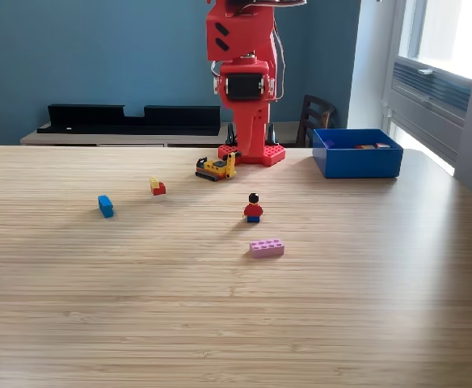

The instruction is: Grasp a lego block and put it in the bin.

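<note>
Several lego pieces lie on the wooden table: a pink brick, a small figure with a red torso, a blue block, a yellow and red block, and a yellow bulldozer model. The blue bin stands at the back right and holds a few small pieces. The red arm rises from its base at the back centre. Its upper part leaves the top of the frame, but the gripper is in view.
Behind the table, a dark chair stands next to the arm. A low shelf carries black trays against the blue wall. A window is at the exterior view's right.
</note>
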Controlling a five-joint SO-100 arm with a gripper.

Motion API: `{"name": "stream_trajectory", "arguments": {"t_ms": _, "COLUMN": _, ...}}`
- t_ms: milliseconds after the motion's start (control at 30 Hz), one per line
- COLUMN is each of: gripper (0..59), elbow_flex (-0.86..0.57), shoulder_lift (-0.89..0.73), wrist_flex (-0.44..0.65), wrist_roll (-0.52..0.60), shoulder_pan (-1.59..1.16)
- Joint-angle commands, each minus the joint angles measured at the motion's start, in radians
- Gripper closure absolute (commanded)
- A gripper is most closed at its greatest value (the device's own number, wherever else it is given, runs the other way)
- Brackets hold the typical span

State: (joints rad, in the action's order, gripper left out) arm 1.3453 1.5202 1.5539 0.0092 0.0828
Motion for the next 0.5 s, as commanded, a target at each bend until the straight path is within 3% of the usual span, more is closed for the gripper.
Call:
{"name": "stream_trajectory", "arguments": {"t_ms": 33, "gripper": 58.6, "elbow_flex": -0.074, "shoulder_lift": 0.018, "wrist_flex": -0.028, "wrist_roll": 0.023, "shoulder_pan": 0.044}}
{"name": "stream_trajectory", "arguments": {"t_ms": 300, "gripper": 58.6, "elbow_flex": -0.130, "shoulder_lift": 0.017, "wrist_flex": -0.031, "wrist_roll": 0.064, "shoulder_pan": 0.138}}
{"name": "stream_trajectory", "arguments": {"t_ms": 500, "gripper": 58.6, "elbow_flex": -0.235, "shoulder_lift": 0.002, "wrist_flex": -0.037, "wrist_roll": 0.156, "shoulder_pan": 0.314}}
